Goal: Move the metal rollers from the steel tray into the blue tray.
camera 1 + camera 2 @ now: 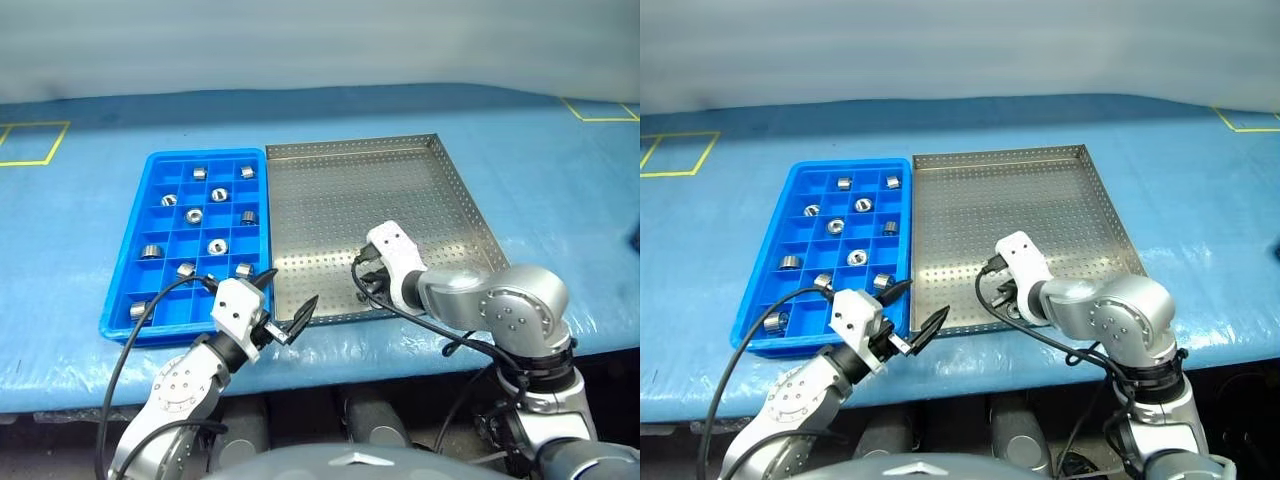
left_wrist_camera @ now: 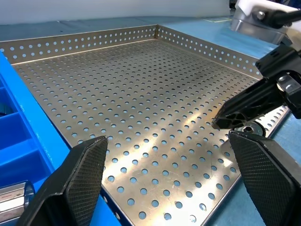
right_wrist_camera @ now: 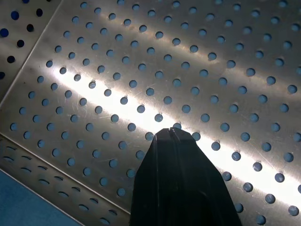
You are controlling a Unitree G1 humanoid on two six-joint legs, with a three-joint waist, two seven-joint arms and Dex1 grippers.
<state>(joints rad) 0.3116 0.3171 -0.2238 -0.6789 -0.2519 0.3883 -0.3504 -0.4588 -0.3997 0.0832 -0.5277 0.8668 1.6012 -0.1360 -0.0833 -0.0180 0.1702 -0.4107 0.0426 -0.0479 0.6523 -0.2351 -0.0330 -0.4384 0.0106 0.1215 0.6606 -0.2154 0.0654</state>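
Right now the right end effector point(image 1: 362, 287) is angling down over the steel tray's point(image 1: 340, 190) near edge, its two black fingers point(image 3: 171, 141) pressed flat together with nothing visible between them. One roller point(image 2: 247, 130) is lying on the perforated floor just beside those fingertips. The left end effector point(image 1: 285, 298) is hovering level over the steel tray's near left corner, its textured pads point(image 2: 84, 165) spread wide and gripping nothing. Beside the steel tray, touching its left rim, the blue tray point(image 1: 152, 170) is sitting on the blue-covered bench point(image 1: 80, 230), with shiny ring-shaped metal rollers point(image 1: 194, 216) lying singly in its square compartments.
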